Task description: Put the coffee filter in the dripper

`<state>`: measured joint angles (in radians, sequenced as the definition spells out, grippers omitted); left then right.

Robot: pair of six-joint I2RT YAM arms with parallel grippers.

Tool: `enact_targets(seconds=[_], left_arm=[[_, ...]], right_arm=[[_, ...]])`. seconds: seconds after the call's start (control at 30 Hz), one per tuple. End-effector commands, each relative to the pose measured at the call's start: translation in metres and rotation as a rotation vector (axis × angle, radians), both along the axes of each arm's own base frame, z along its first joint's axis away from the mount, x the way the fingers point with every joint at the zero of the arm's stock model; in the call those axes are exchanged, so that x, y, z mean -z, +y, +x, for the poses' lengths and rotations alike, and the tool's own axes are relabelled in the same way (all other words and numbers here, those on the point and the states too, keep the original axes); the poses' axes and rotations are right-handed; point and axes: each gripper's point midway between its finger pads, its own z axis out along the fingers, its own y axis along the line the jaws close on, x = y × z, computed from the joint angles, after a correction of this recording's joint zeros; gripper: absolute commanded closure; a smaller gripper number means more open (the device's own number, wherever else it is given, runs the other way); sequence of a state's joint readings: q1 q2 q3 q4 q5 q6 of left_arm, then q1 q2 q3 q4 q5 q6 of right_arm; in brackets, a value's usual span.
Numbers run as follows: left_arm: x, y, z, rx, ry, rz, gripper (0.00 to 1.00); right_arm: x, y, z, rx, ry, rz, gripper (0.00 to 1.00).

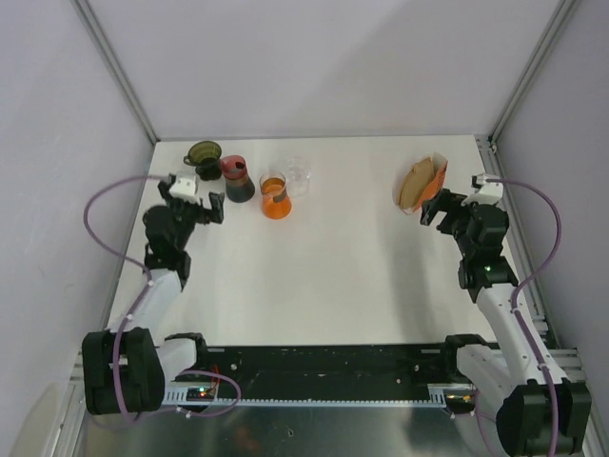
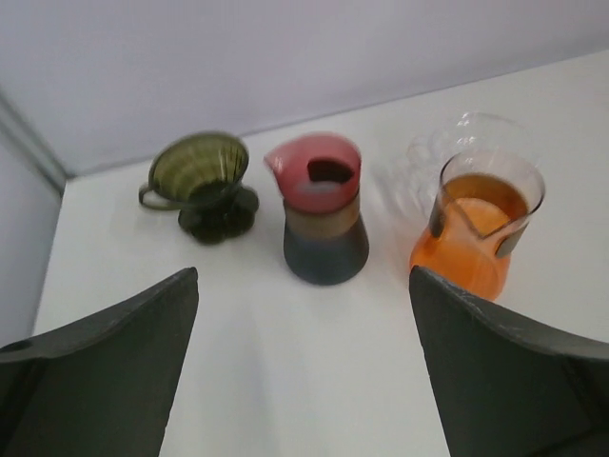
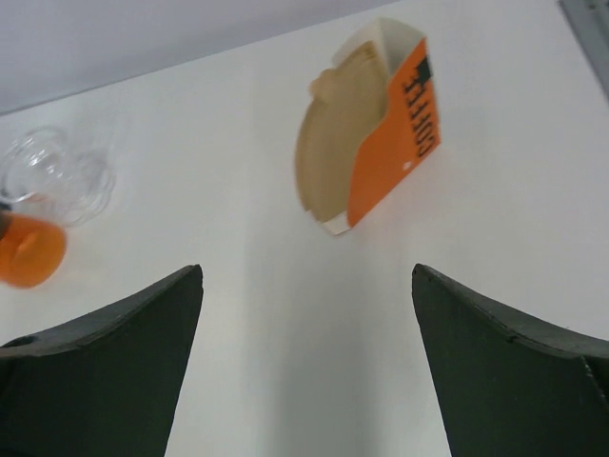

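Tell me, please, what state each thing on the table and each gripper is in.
dripper, upright, empty, no filter inside.
coffee filters, stacked in their box.
filter box, open, filters showing.
red-lidded carafe, upright, lid on.
glass beaker, upright, part full of orange liquid.
clear glass, looks empty.
left gripper, open, holding nothing.
right gripper, open, holding nothing.

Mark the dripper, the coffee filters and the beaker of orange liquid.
dripper [image 2: 198,169]: left wrist view, on the cone's ribbed inner wall.
coffee filters [image 3: 335,143]: right wrist view, on the beige stack's face.
beaker [image 2: 471,262]: left wrist view, on its orange lower body.
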<state>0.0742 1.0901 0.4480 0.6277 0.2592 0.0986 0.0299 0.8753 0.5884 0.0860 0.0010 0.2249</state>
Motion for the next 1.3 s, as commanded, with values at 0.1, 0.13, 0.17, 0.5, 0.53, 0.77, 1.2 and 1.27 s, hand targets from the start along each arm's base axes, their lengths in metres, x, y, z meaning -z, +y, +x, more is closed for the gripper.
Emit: enact_targets(seconds=[0.1,0.13,0.17,0.5,0.53,0.77,1.2,1.27], left_arm=[[-0.027,-0.041,-0.006,0.274,0.318,0.048,0.14],[-0.027,-0.043,-0.003,0.273,0.353,0.047,0.16],[-0.034,-0.044,0.002,0.269,0.357,0.054,0.18],[-0.042,-0.039,0.087,0.049,0.424,0.084,0.42],[-0.044,-0.038,0.098,0.033,0.421,0.079,0.42],[-0.039,-0.031,0.153,-0.026,0.42,0.082,0.48],[0.026,-0.031,0.186,0.028,0.55,0.052,0.49],[0.033,-0.032,0.186,0.039,0.567,0.058,0.49]], right_arm=[[-0.008,0.046,-0.017,-0.18,0.122,0.047,0.04],[-0.009,0.052,-0.017,-0.2,0.123,0.048,0.04],[-0.009,0.057,-0.017,-0.214,0.122,0.045,0.04],[0.003,0.071,-0.02,-0.276,0.163,-0.028,0.01],[0.004,0.07,-0.022,-0.278,0.169,-0.039,0.01],[0.014,0.063,-0.027,-0.264,0.208,-0.102,0.01],[0.033,0.058,-0.024,-0.252,0.267,-0.147,0.01],[0.035,0.057,-0.023,-0.248,0.275,-0.15,0.01]])
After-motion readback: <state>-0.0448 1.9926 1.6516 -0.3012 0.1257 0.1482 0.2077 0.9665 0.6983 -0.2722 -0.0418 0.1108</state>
